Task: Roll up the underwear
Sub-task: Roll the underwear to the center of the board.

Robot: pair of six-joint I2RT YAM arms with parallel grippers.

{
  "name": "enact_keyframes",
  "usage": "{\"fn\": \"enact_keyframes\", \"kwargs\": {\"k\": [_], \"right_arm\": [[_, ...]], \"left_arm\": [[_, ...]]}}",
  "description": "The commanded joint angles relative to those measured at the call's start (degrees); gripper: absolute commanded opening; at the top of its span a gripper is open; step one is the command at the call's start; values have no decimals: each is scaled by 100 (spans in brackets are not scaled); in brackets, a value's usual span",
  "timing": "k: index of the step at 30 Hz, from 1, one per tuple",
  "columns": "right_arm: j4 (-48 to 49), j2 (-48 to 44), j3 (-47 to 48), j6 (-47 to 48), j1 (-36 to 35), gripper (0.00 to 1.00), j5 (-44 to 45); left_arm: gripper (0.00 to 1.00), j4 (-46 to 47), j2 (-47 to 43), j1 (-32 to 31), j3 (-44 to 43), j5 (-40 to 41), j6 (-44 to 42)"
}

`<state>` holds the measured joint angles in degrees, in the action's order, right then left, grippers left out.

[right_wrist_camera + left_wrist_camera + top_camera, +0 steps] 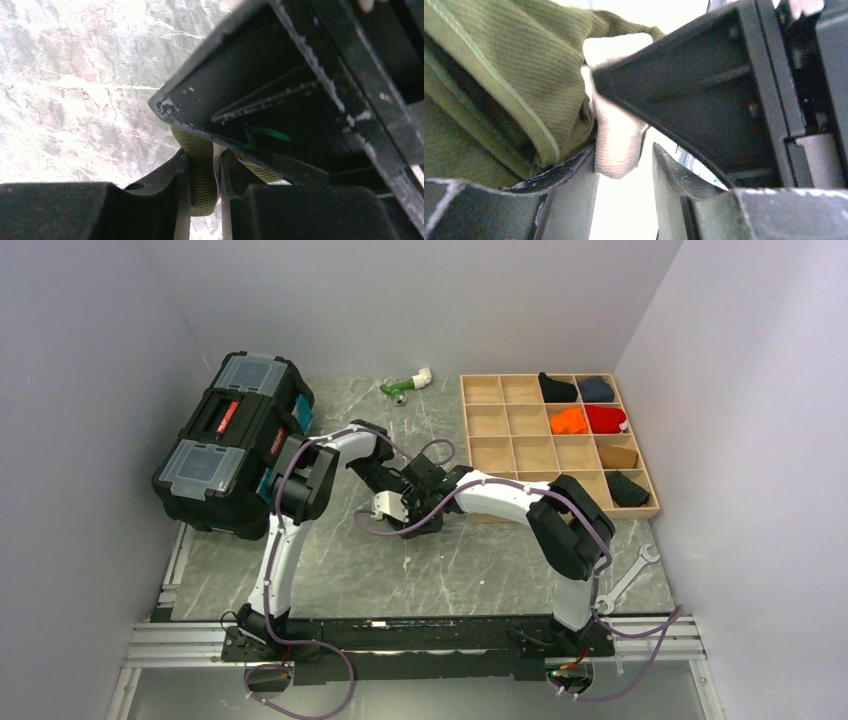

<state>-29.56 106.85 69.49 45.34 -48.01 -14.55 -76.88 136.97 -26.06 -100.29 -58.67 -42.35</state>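
Step, as judged: mid-roll regrip, bundle shared between both arms over centre of table [330, 570].
Left gripper [624, 160]: jaws apart, nothing clamped. Fold of cream waistband [616, 135] hangs loose in gap, against one finger.
Underwear [499, 60]: olive cloth bunched just beside left jaws, other arm's finger pressed into it.
Right gripper [202, 167]: clenched on thin olive fold, holding garment.
Next move likely calls for left jaws re-seating on loose edge and turning it over roll, right pinch firm. Slack waistband could slip.

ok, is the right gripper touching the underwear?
Touching. Right wrist view: the right gripper pinches a fold of the underwear between its fingers.
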Motion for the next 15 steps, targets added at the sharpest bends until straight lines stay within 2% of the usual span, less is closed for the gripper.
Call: {"fn": "enact_keyframes", "kwargs": {"k": [1,15], "right_arm": [[-650,243,-199,-226,25,0,-370],[-1169,260,116,-304,165,0,-835]], "left_arm": [[47,278,-487,126,261,261,-94],[50,708,-1496,620,1165,414,74]]}}
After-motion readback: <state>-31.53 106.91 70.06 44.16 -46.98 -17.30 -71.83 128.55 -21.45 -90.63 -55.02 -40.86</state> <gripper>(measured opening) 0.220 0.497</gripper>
